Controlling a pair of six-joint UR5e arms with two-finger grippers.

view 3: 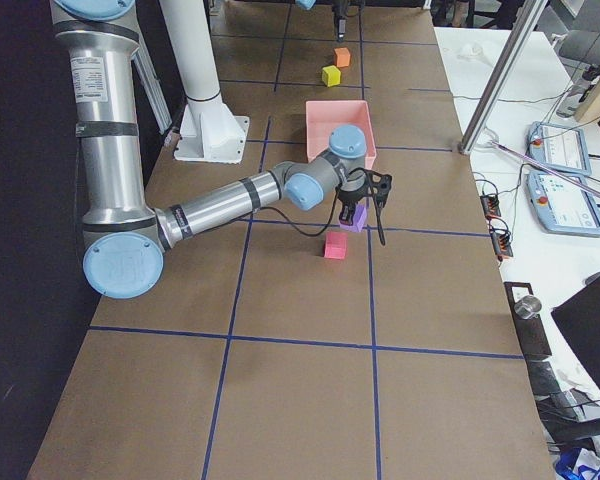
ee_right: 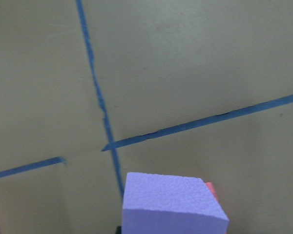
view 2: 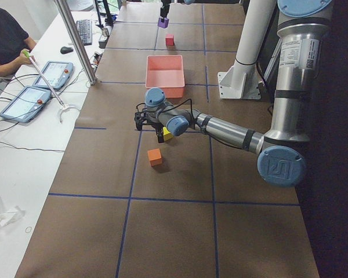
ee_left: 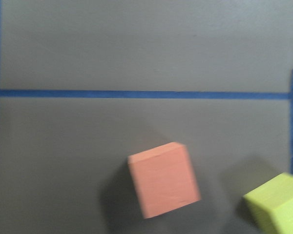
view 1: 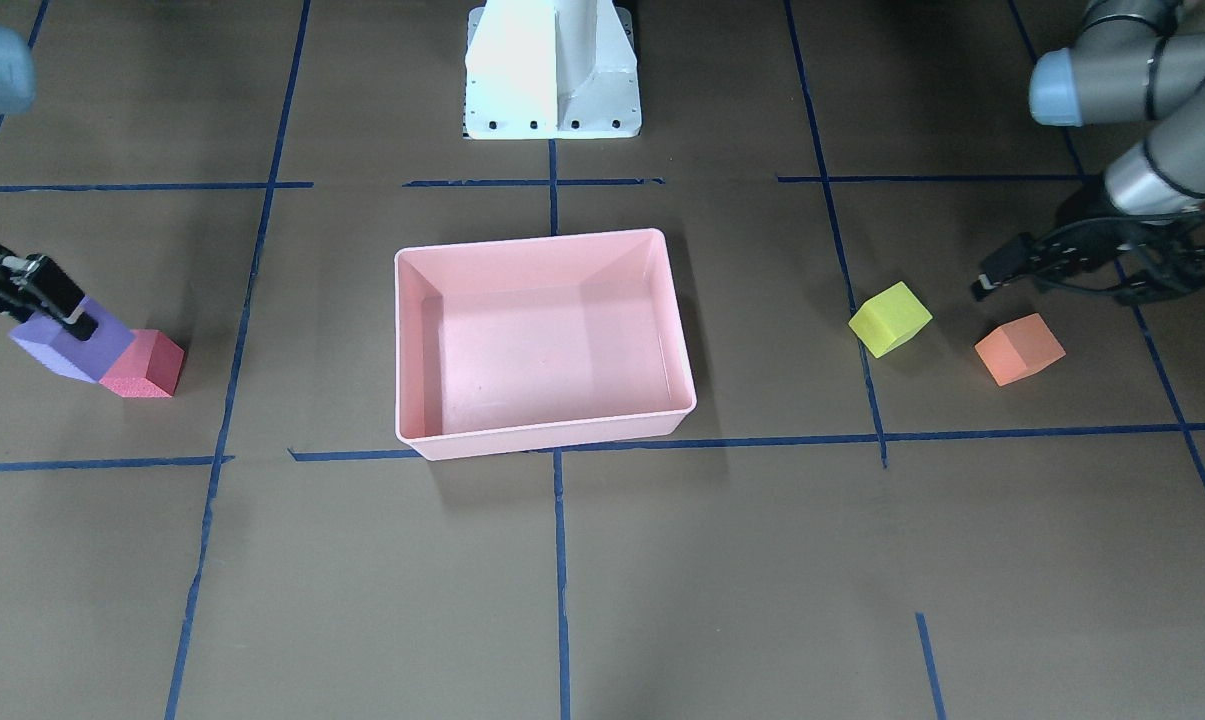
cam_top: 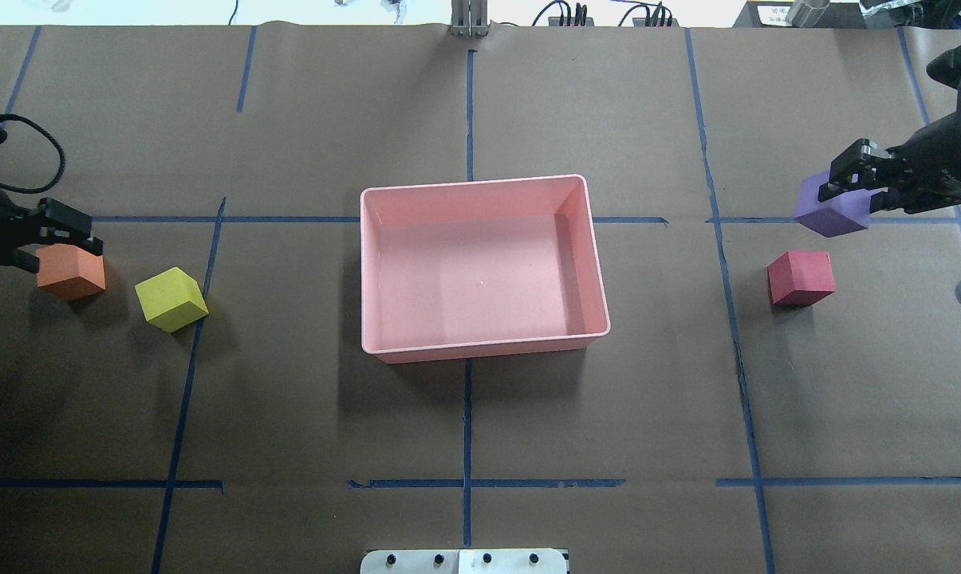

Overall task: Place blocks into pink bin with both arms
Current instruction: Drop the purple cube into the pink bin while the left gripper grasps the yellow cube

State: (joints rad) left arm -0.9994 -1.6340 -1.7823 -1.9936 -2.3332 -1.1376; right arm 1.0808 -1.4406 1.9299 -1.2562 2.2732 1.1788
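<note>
While your right gripper (cam_top: pixel 847 191) is clamping the purple block (cam_top: pixel 835 215) between its fingers and holding it raised off the table, the red block (cam_top: pixel 801 277) is lying on the paper just beside and below that grip. Your left gripper (cam_top: pixel 53 243) is hanging with its jaws spread and gripping nothing, just above the orange block (cam_top: pixel 71 271). The yellow-green block (cam_top: pixel 171 299) is sitting near it, toward the pink bin (cam_top: pixel 480 347). The bin is resting between both grippers, well apart from each.
</note>
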